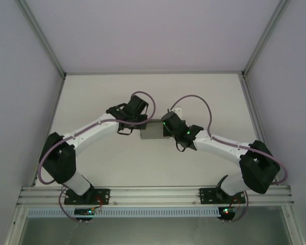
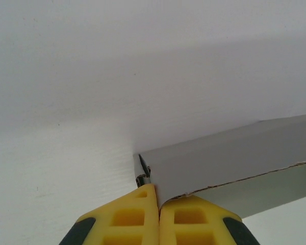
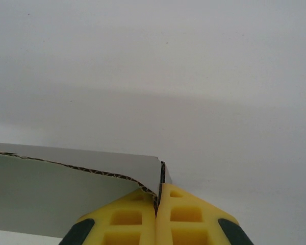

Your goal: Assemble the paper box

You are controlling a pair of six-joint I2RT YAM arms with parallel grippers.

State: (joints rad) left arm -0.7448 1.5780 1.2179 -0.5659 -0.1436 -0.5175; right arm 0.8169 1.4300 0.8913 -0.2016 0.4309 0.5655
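L fingers (image 2: 127,219), R fingers (image 3: 188,219) pinch paper box (image 1: 152,131), elbows out.

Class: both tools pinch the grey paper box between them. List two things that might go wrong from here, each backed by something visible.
1. The left tool grips the paper box at the very corner of a thin wall, so it may slip free.
2. The right tool pinches another corner; if the arms pull apart or twist, the cardboard could tear or crease.
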